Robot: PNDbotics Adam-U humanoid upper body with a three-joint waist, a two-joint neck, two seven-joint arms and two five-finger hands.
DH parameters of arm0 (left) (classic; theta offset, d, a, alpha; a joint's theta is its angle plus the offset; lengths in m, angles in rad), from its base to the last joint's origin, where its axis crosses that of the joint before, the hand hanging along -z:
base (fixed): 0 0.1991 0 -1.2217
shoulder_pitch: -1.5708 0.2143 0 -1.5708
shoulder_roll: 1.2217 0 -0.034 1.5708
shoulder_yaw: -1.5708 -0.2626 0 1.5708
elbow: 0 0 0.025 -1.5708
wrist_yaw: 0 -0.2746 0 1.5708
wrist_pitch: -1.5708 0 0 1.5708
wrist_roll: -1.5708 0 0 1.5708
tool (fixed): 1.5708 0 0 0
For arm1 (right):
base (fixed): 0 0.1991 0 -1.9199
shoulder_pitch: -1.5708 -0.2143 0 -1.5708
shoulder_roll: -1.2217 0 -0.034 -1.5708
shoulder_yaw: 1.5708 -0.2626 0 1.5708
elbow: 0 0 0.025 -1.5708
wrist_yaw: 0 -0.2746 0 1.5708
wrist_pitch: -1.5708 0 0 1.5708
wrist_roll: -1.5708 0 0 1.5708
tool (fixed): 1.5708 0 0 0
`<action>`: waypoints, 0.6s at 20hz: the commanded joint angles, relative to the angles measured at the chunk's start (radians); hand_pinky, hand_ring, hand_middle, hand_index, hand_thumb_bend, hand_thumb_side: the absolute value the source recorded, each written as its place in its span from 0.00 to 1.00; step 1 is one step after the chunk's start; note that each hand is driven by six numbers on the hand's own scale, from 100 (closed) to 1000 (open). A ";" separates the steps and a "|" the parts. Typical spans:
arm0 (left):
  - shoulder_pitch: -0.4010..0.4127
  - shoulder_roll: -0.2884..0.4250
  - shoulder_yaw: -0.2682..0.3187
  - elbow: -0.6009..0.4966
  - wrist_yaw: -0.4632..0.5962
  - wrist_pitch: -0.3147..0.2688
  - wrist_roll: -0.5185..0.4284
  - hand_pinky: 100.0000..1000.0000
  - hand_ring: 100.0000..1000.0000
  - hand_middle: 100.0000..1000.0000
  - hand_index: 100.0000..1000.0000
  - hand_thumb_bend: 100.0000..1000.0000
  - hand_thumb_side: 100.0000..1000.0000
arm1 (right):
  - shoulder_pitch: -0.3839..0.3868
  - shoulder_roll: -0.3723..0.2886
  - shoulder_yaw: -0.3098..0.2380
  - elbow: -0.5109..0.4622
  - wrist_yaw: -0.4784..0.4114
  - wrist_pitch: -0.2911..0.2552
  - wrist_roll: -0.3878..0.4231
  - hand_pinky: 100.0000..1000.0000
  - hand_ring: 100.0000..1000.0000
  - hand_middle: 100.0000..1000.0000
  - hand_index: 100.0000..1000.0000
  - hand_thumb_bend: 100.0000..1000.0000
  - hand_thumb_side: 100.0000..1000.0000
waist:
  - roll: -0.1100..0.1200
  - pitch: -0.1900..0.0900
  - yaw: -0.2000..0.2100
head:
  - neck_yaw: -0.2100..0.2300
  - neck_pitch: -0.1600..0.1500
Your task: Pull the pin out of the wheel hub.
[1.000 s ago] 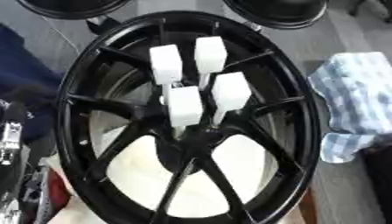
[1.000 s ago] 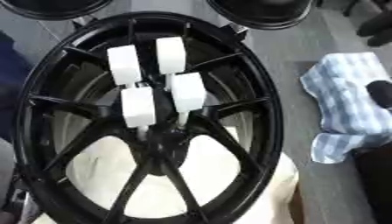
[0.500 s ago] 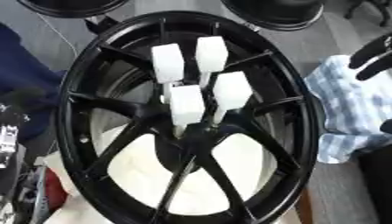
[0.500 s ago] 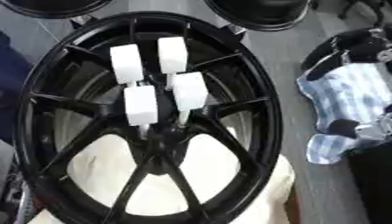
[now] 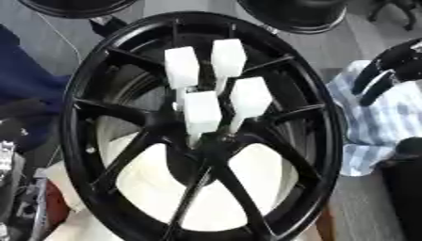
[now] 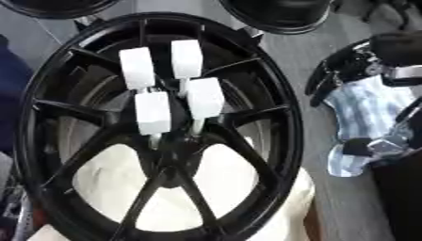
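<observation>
light: even, diffuse | shadows: faint | focus: soft, blurry throughout

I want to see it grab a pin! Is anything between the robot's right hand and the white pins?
Only the wheel's black rim. The right hand is outside it, over a striped cloth; the pins stand up at the hub.

The black spoked wheel hub [image 6: 49, 117] lies flat, well to the left of the robot's right hand [image 6: 362, 66]. Four white block-headed pins [image 6: 153, 112] stand upright in its centre, clustered close together, each seated, none touching the hand.
</observation>
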 commanded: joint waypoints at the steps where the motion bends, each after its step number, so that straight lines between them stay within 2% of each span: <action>1: -0.006 0.015 -0.007 -0.015 -0.004 -0.001 -0.010 0.80 0.91 0.68 0.79 0.00 0.73 | -0.043 -0.039 0.011 -0.012 -0.047 0.044 -0.017 0.78 0.77 0.71 0.72 0.32 0.39 | 0.000 -0.024 0.006 | -0.012 -0.006; 8: -0.011 0.018 -0.015 -0.015 -0.003 0.002 -0.020 0.80 0.91 0.68 0.78 0.00 0.73 | -0.143 -0.010 0.059 -0.012 -0.153 0.192 -0.045 0.78 0.76 0.70 0.71 0.33 0.38 | -0.011 -0.023 0.034 | -0.033 -0.011; 12: -0.015 0.023 -0.019 -0.015 0.002 0.004 -0.025 0.80 0.91 0.68 0.78 0.00 0.73 | -0.201 0.021 0.103 -0.012 -0.181 0.277 -0.042 0.78 0.76 0.70 0.72 0.37 0.36 | -0.021 -0.025 0.054 | -0.048 -0.007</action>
